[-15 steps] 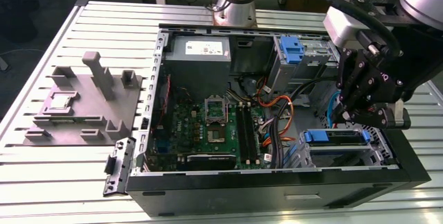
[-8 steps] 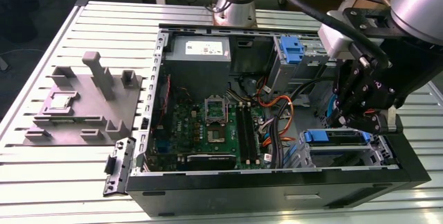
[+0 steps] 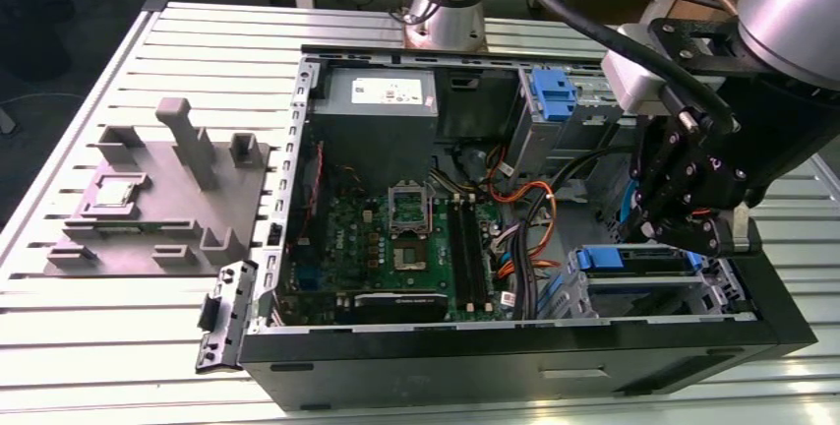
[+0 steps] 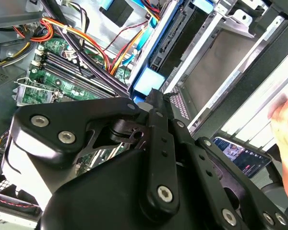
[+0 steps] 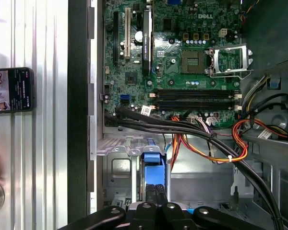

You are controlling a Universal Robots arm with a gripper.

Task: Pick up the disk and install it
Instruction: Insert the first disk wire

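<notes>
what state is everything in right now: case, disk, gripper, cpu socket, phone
computer case: lying on its side, side panel off, inside exposed
disk: in the drive bay, blue carrier end showing
gripper: down at the disk's blue end
cpu socket: bare, load plate swung open
phone: flat on the table, screen lit

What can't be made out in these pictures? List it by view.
Exterior view: the black pincer and grey metal bay hide the label of the silver-grey hard drive in its blue plastic carrier.
Second wrist view: the pincer's body covers much of the green motherboard.
First wrist view: the edge cuts the black phone.
</notes>
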